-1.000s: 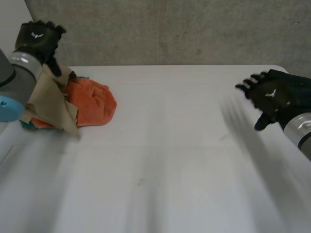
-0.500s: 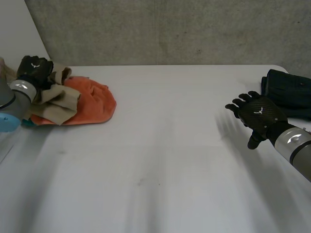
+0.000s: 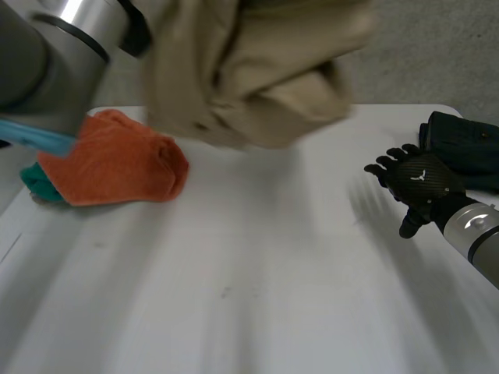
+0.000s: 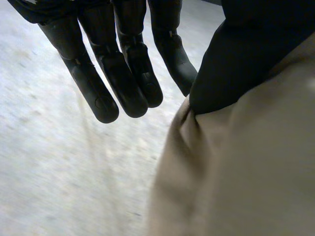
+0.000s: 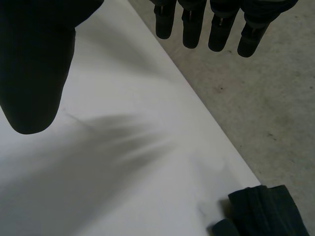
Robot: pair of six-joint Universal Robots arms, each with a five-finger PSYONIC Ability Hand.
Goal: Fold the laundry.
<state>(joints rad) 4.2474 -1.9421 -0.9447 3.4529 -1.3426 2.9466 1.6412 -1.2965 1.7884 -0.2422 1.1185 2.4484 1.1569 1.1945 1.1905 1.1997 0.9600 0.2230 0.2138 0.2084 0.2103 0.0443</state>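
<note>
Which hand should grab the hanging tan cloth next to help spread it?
The right hand: it is open and free over the table. The left hand is busy, its thumb pinching the tan cloth held up high.

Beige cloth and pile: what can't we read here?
Beige cloth: head view, blurred and cut by the top edge; garment type unclear.
Left hand: left wrist view, thumb pinches the cloth; what it presses against is hidden by the cloth.
Teal item: head view, mostly under orange cloth.
Dark cloth: head view, cut by the edge.
</note>
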